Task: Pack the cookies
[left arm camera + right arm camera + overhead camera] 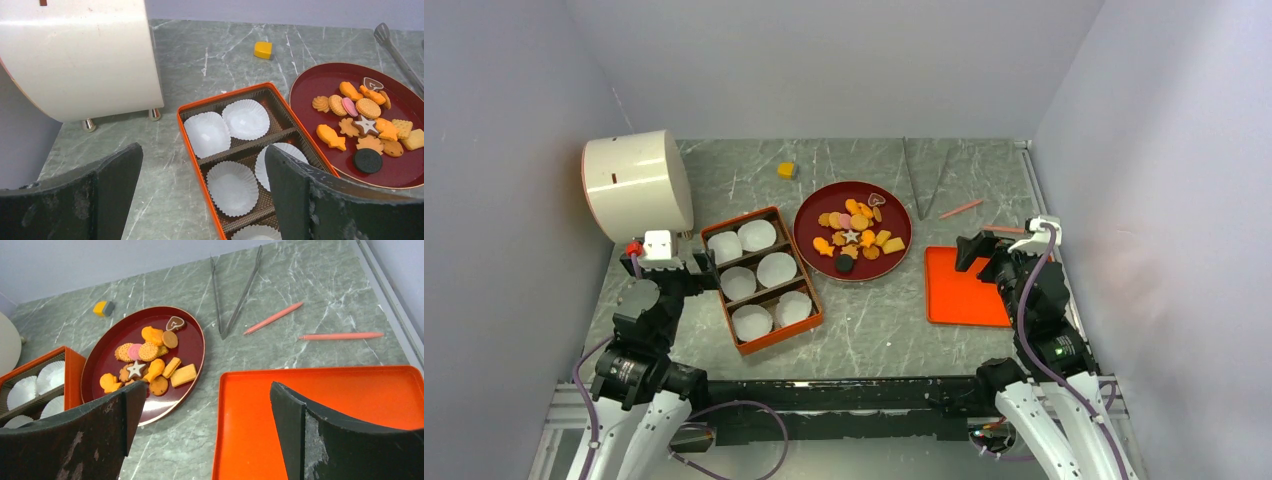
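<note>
1. From above: cookies crowded the plate; left and right jaws stood released, empty.
2. Left wrist: cups sat loose in the box; a clumsy drop might have tipped one.
3. Right wrist: overlapping cookies risked a double grab.

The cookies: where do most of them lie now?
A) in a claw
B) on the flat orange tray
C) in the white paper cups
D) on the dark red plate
D: the cookies sit on the dark red plate; the paper cups are empty.
</note>
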You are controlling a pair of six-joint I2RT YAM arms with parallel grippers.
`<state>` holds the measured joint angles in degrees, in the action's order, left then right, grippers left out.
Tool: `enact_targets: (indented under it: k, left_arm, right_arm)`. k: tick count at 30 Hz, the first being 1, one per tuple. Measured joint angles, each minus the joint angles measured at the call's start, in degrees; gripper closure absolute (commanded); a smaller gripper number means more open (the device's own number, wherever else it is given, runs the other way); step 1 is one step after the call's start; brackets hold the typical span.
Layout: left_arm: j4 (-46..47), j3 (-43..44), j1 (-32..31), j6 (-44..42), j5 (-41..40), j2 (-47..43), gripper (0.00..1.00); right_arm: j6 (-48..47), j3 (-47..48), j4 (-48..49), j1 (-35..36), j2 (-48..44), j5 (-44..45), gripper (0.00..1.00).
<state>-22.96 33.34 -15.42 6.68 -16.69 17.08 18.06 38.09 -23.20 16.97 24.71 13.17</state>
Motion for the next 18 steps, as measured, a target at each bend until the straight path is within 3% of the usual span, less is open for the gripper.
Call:
enact_targets:
  k: [11, 18]
  left_arm:
    - [0.04, 0.00, 0.00, -0.04, 0.98, 0.55, 0.03]
    - [1.09, 0.00, 0.00, -0.31, 2.47, 1.62, 0.03]
  right_arm:
    - [0.00, 0.20, 0.61, 0.00, 2.40, 2.40, 0.00]
    - [1.16, -0.22, 4.70, 0.00, 9.38, 3.39, 0.00]
